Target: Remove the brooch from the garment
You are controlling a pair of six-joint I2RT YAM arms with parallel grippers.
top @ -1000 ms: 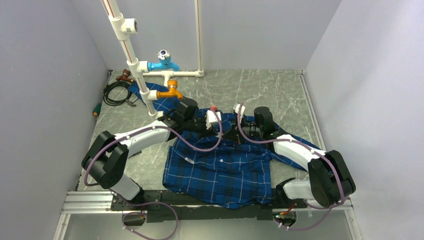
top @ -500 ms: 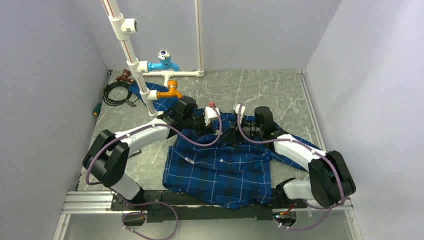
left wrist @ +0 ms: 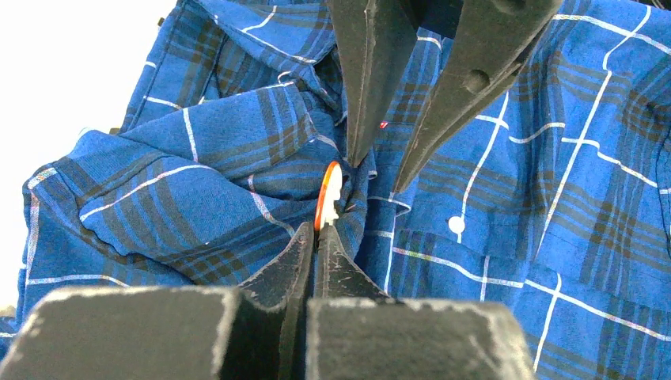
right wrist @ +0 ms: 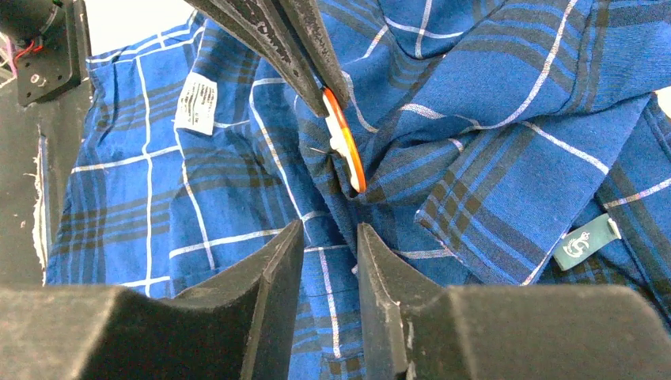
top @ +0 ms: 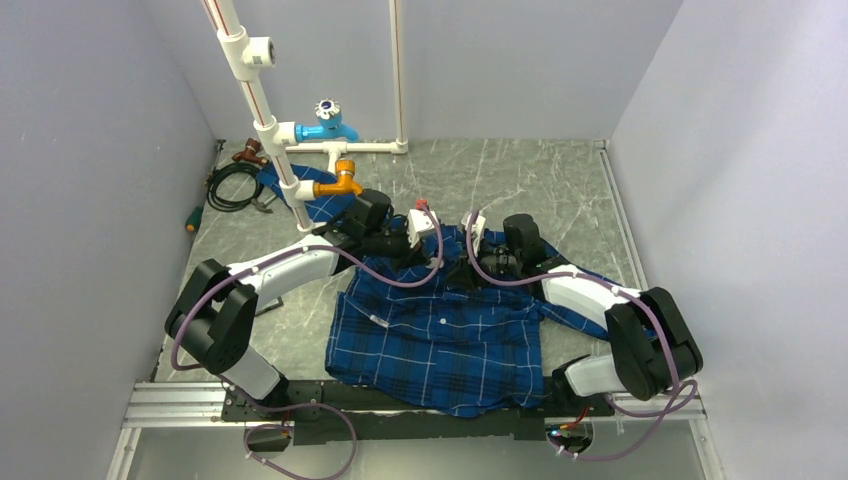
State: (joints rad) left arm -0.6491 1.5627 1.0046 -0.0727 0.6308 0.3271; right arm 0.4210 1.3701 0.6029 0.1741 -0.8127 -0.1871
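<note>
Half-spread, the right gripper (right wrist: 331,231) hovers just beside the brooch (right wrist: 348,150); left gripper (left wrist: 317,233) pinches its edge, disc upright on the shirt (left wrist: 198,182).

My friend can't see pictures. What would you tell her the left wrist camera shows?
The left end effector, at the bottom, pinches the edge of a small round brooch that stands on edge in a fold of a rumpled blue plaid shirt. The right end effector points down from the top, its jaws open just above the brooch.
</note>
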